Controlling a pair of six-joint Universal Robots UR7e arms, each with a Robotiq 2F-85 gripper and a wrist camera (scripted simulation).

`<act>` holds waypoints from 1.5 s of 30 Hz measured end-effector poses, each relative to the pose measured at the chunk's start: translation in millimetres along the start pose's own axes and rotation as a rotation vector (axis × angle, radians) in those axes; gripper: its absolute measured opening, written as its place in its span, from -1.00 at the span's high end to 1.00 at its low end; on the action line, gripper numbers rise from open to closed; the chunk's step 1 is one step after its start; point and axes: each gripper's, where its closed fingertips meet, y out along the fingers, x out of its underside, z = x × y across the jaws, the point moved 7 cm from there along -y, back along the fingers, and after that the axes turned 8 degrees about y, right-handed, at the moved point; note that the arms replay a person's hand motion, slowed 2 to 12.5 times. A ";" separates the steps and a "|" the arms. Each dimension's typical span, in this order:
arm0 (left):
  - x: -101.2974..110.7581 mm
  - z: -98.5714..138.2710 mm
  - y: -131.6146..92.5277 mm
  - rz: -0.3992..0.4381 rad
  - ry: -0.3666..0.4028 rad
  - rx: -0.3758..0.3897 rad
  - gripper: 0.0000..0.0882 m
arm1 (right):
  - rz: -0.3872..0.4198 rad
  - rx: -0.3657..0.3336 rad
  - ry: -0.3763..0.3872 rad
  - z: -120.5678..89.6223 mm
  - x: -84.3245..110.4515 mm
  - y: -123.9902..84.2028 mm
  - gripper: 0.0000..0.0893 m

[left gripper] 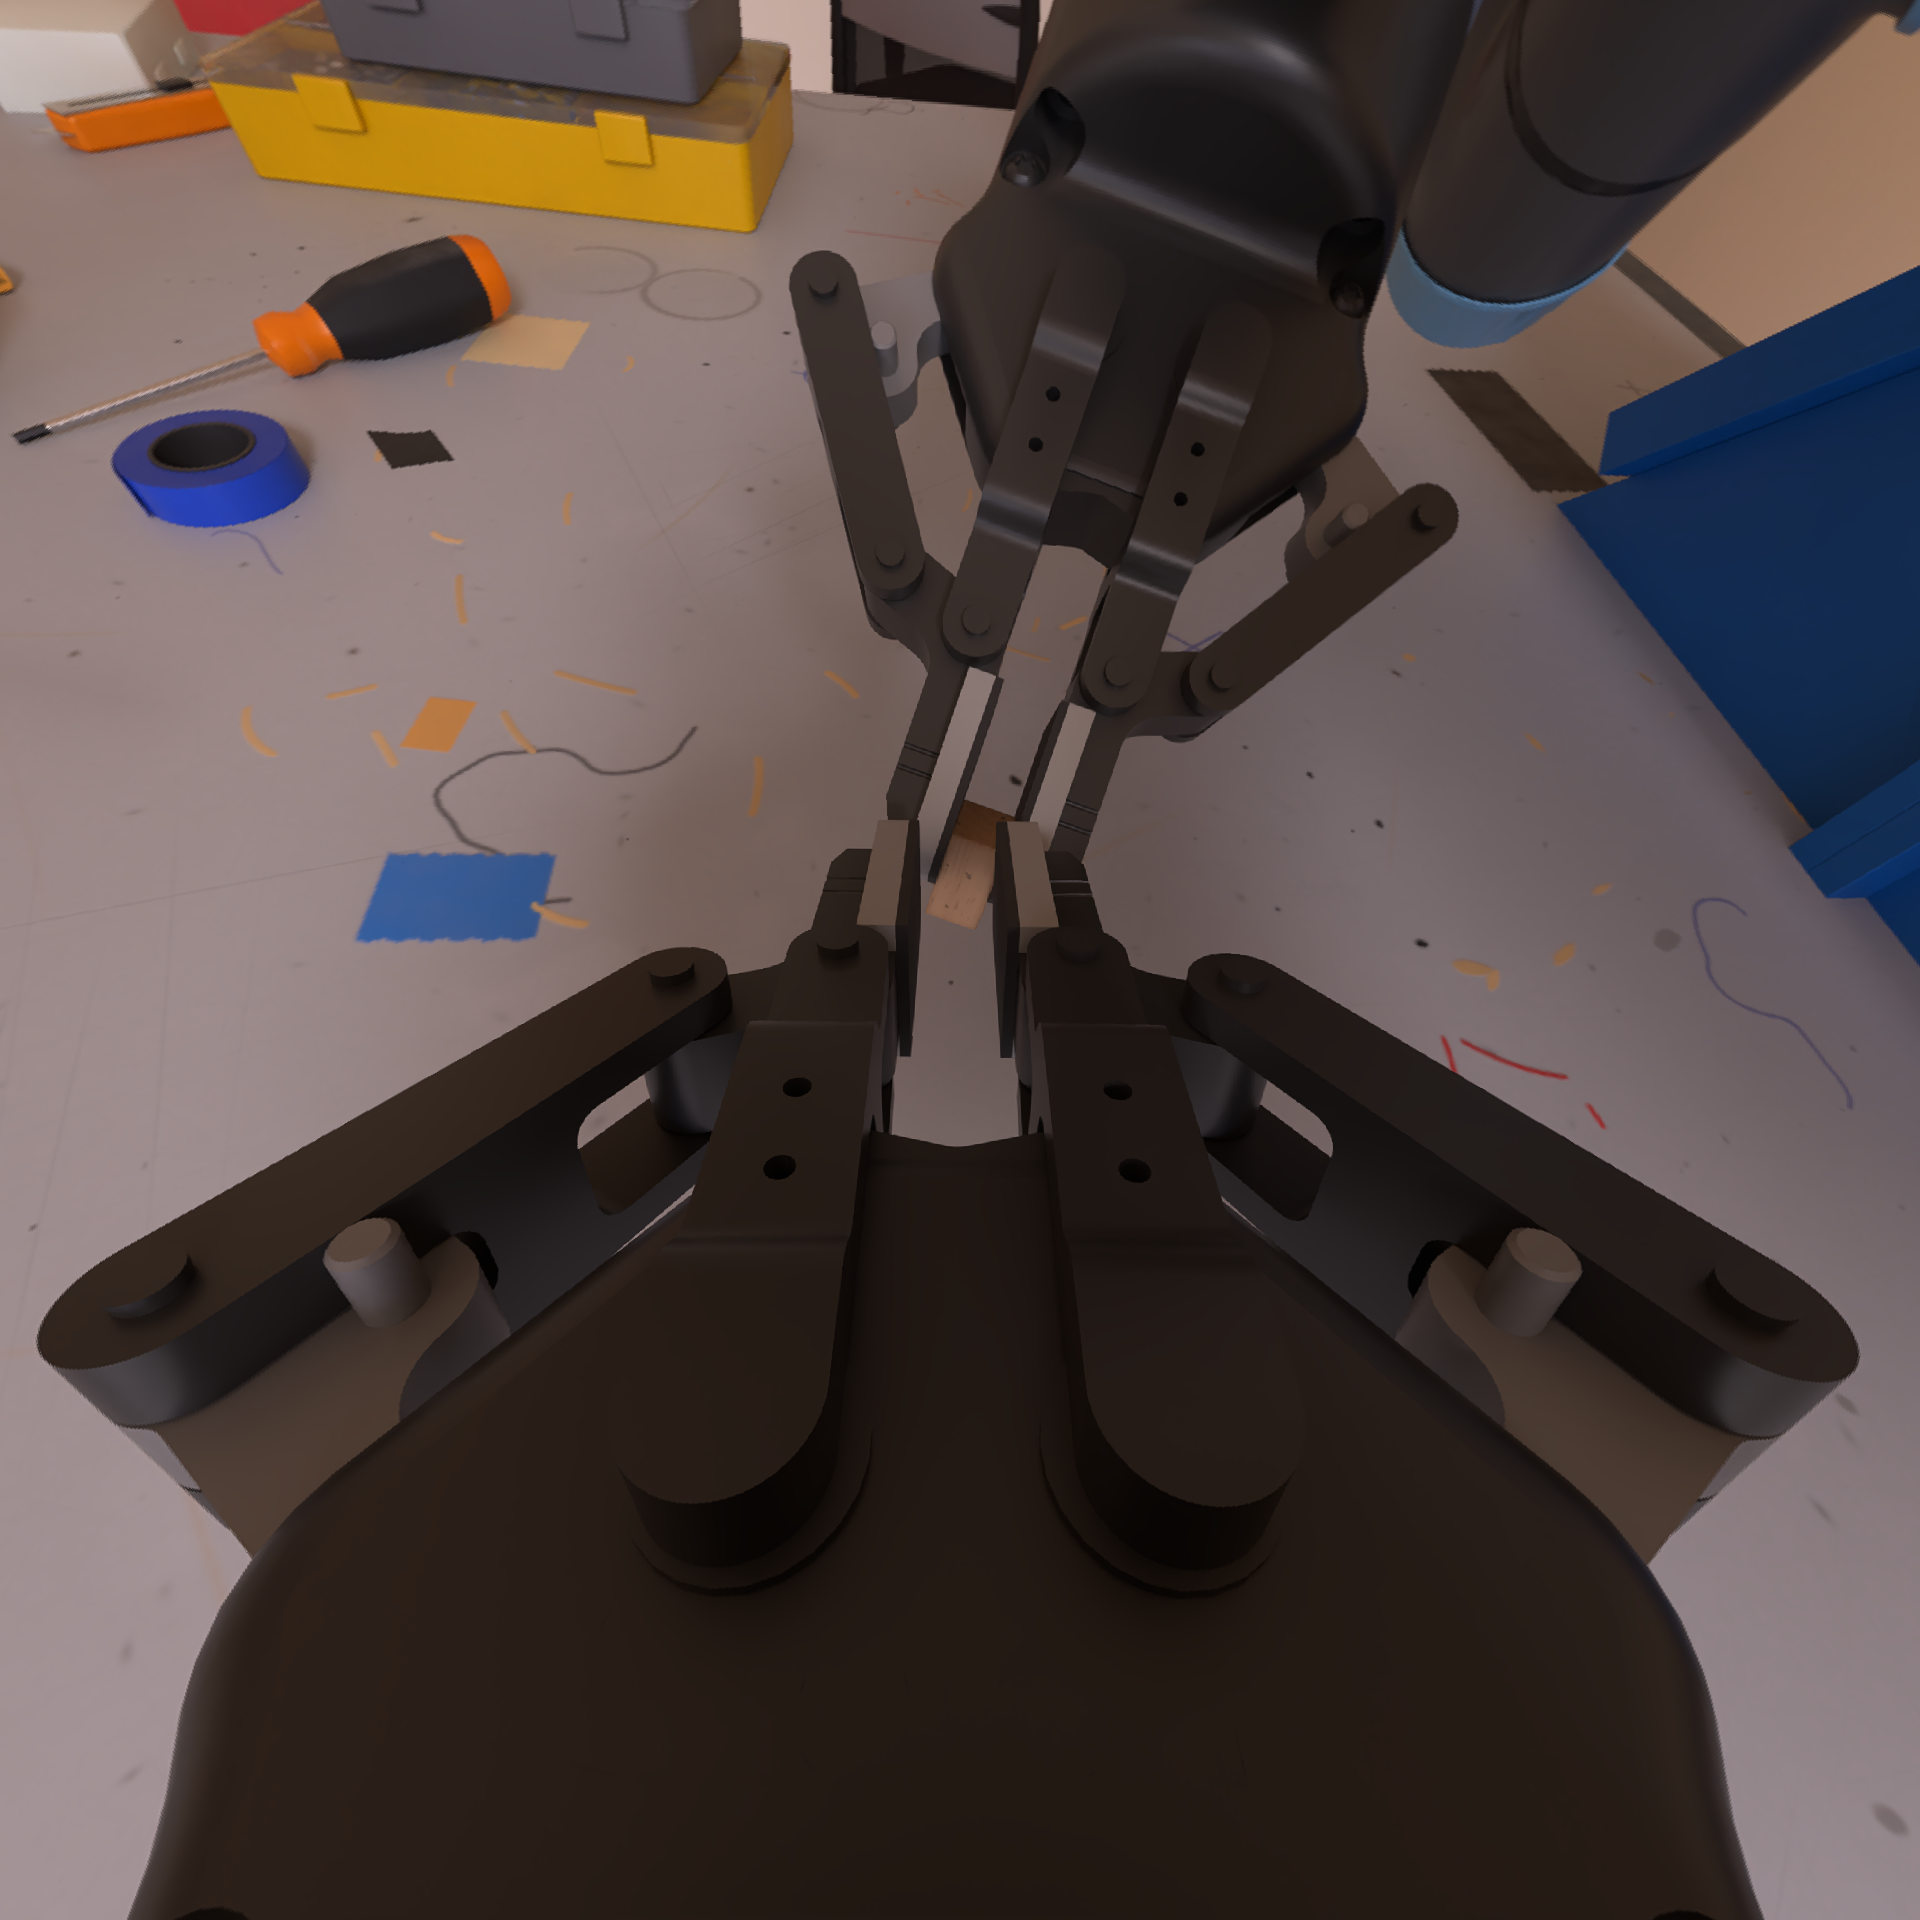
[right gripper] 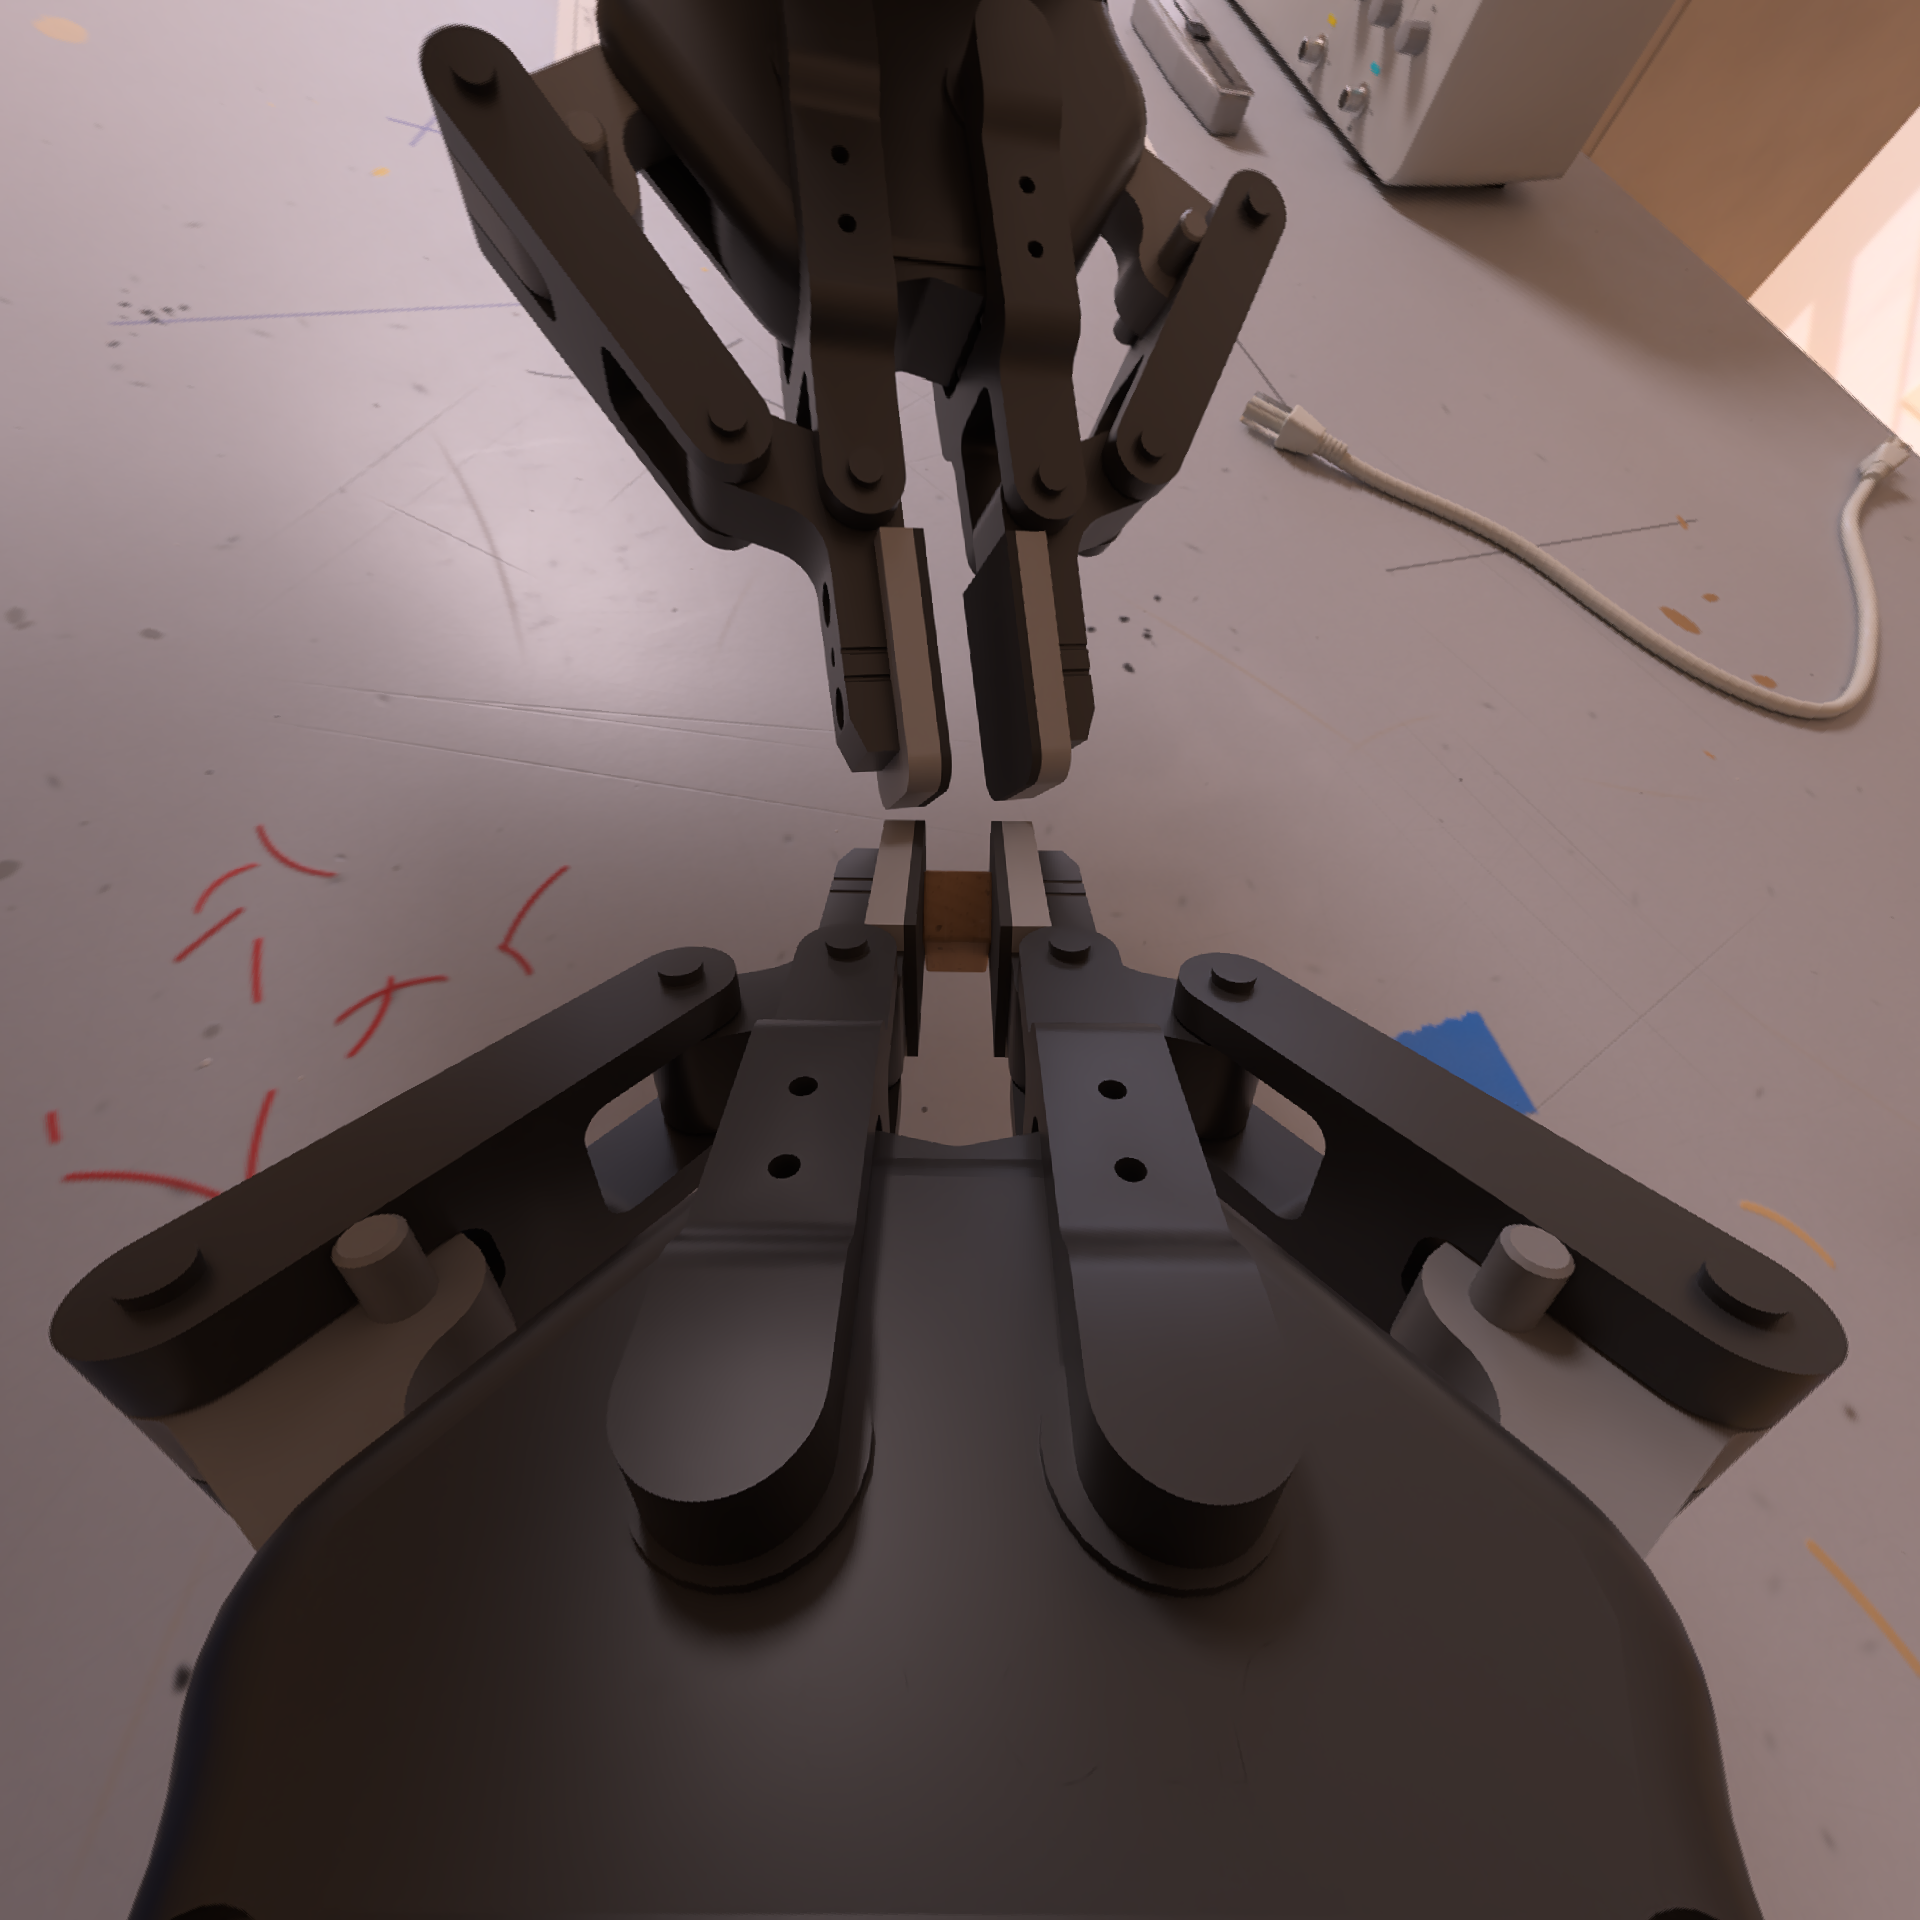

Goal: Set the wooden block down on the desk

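Right gripper [right gripper: 956,868] is clamping the wooden block [right gripper: 954,920] above the desk [right gripper: 1351,935], away from its edges, while the narrowly parted, empty left gripper [right gripper: 964,779] is hovering just beyond.

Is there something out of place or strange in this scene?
Nothing is spilled or broken. One odd point: the wooden block sits only at the very tips of the right claw, while the left claw faces it tip to tip, slightly open and empty. The desk bears pen scribbles.
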 end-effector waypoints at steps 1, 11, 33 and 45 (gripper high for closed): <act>0.8 -0.7 -0.8 -0.005 -0.002 -0.008 0.71 | -0.003 0.011 -0.001 0.6 0.0 2.2 0.76; 15.8 -10.9 -7.4 -0.092 -0.062 -0.110 0.82 | -0.055 0.137 0.011 4.2 0.4 29.4 0.76; 39.7 -11.9 -8.3 -0.224 -0.235 -0.193 0.70 | -0.119 0.207 0.050 -3.3 12.0 56.2 0.76; 44.2 -9.7 -4.9 -0.268 -0.237 -0.201 0.73 | -0.157 0.221 0.022 -5.3 16.0 60.8 0.76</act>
